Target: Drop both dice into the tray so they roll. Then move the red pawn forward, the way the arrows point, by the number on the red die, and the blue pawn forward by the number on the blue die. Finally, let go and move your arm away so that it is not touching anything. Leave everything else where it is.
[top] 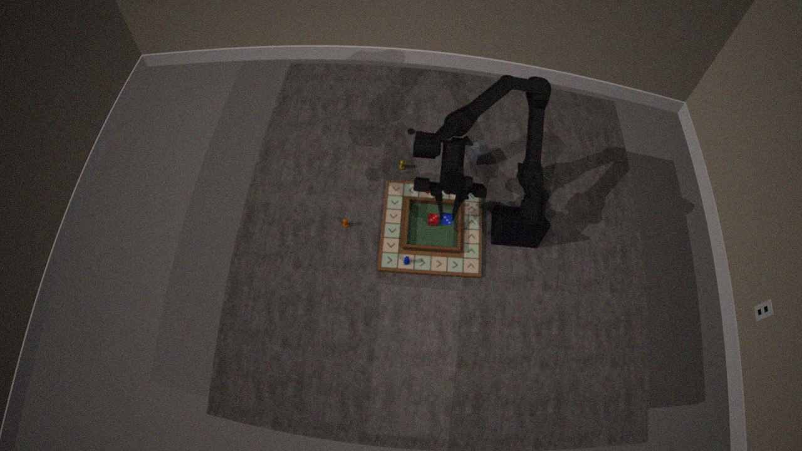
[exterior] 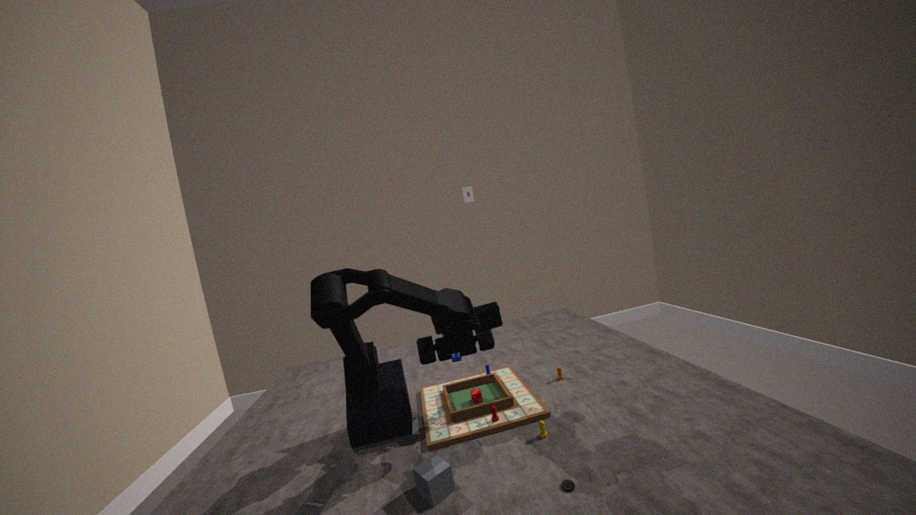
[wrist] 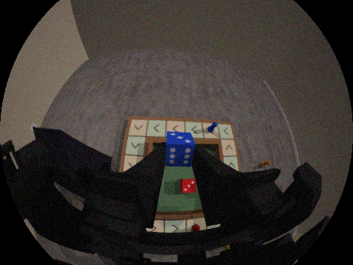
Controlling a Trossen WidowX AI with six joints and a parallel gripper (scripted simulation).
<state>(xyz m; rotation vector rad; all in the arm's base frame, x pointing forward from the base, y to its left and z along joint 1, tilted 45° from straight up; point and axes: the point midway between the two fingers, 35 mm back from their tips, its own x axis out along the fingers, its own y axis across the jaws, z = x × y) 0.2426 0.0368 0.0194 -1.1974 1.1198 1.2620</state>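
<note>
- The top view looks down from high above, far off, taking in the whole carpet and parts of the walls; the game board [top: 430, 228] is small near the centre, with the arm's base [top: 518, 224] to its right.
- The exterior view stands raised above the floor, well back, facing the board [exterior: 481, 405] from the opposite side, so the base [exterior: 376, 400] falls on its left.
- The wrist view is a close fisheye looking out between the dark fingers, tilted down at the board [wrist: 179, 129]; its edges are dim, probably lens falloff.
- All three views share the board and its green tray [top: 433, 230].
</note>
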